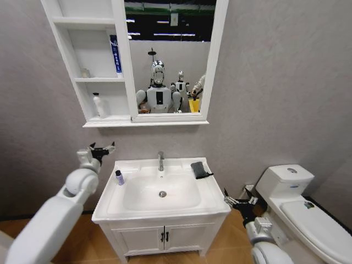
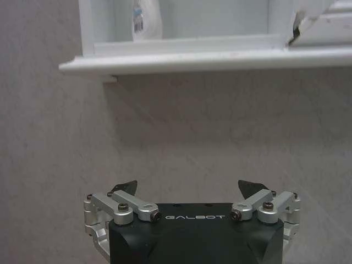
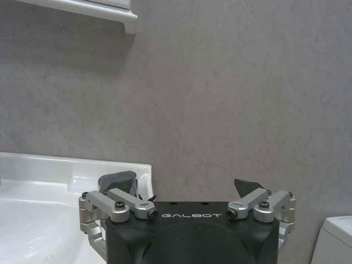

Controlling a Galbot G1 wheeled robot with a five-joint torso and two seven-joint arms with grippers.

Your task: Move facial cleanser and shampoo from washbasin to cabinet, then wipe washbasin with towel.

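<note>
In the head view, the cabinet (image 1: 91, 82) fills the upper left of the frame, its top cut off by the edge; its three open shelves are flat white panels, with a tall framed mirror (image 1: 168, 55) beside them. A white bottle (image 1: 99, 105) stands upright in the lowest compartment, and a blue-labelled tube (image 1: 116, 54) leans at the right side of the middle one; their print is too small to read. Below centre, the washbasin (image 1: 209, 201) is a glossy white rectangle with a rounded bowl and a chrome faucet (image 1: 160, 160). A small dark-capped bottle (image 1: 119, 177) stands on its left rim, and the dark folded towel (image 1: 199, 169) lies on the back right corner. The left gripper (image 1: 102, 148) hangs at centre left, between basin and cabinet, fingers spread and holding nothing. The right gripper (image 1: 235, 201) sits at lower right, just beside the basin's front right corner, also spread and empty. A white toilet (image 1: 300, 206) is cut off at the right edge.

In the left wrist view, the left gripper (image 2: 188, 188) shows dark fingertips wide apart before a mottled grey wall, with the cabinet (image 2: 209, 59) ledge across the top and the white bottle (image 2: 147, 19) cropped above.

In the right wrist view, the right gripper (image 3: 187, 187) is parted and empty; one fingertip partly hides the towel (image 3: 116, 180) on the washbasin (image 3: 71, 173) corner at lower left.
</note>
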